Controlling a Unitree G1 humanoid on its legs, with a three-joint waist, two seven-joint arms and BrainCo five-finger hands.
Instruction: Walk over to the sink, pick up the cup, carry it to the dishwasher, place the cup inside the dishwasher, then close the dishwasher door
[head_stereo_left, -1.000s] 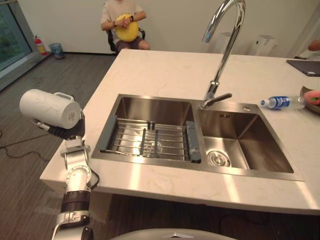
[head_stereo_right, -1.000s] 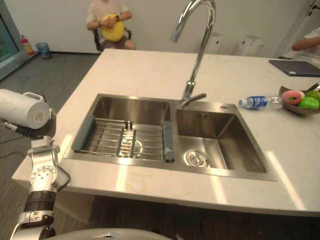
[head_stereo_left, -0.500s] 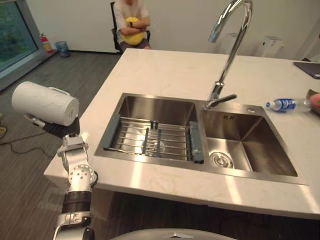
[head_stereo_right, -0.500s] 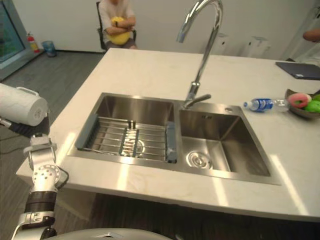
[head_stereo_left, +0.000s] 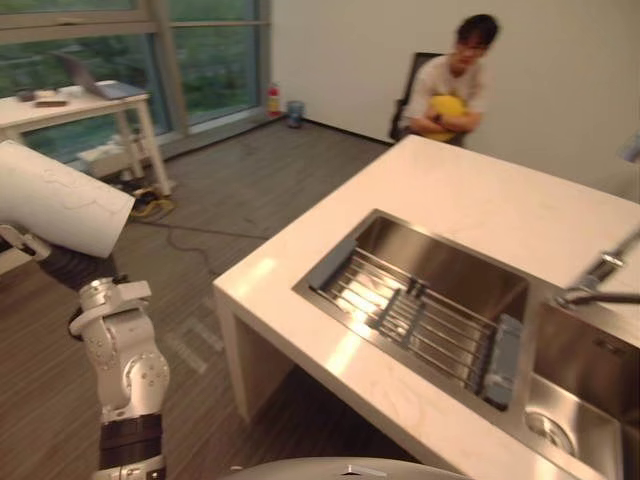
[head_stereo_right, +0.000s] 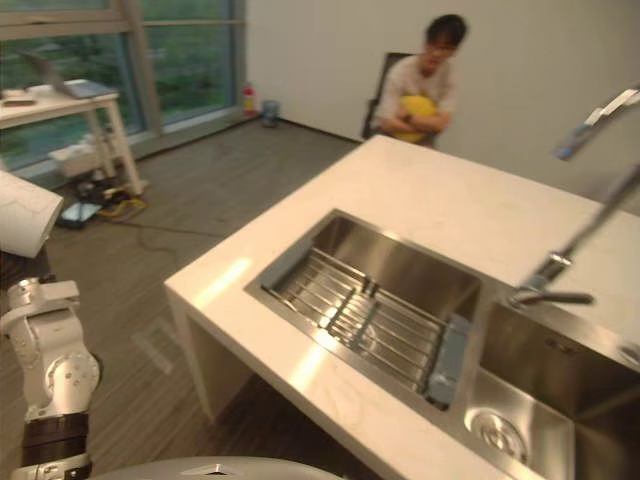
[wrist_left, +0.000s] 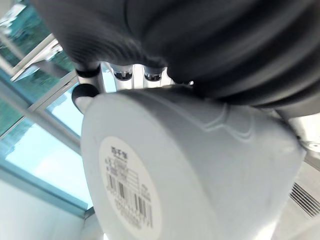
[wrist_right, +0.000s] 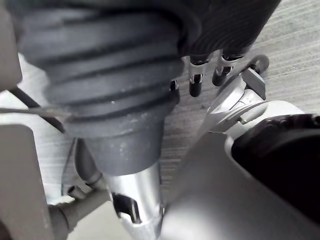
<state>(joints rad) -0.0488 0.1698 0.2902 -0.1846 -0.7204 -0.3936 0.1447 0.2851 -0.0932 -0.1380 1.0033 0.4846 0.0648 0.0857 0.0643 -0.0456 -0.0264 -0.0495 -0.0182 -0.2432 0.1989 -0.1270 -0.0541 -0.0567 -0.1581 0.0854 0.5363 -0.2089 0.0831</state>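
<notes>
- White cup (head_stereo_left: 55, 212) is lying on its side, up in the air at the robot's left, well clear of the counter (head_stereo_left: 480, 200).
- Left hand (head_stereo_left: 72, 266) sits under it; the left wrist view shows its fingers (wrist_left: 122, 74) wrapped over the cup wall, so the grasp is firm.
- Cup base with its label faces the wrist camera.
- Right hand (wrist_right: 195, 82) is down over the floor, fingers loose and holding nothing.
- Sink (head_stereo_left: 450, 270) is in the counter, with a wire rack (head_stereo_left: 420, 320) in the left basin.
- Faucet (head_stereo_right: 590, 230) is beside it.
- A person (head_stereo_left: 450, 85) is seated beyond the counter.
</notes>
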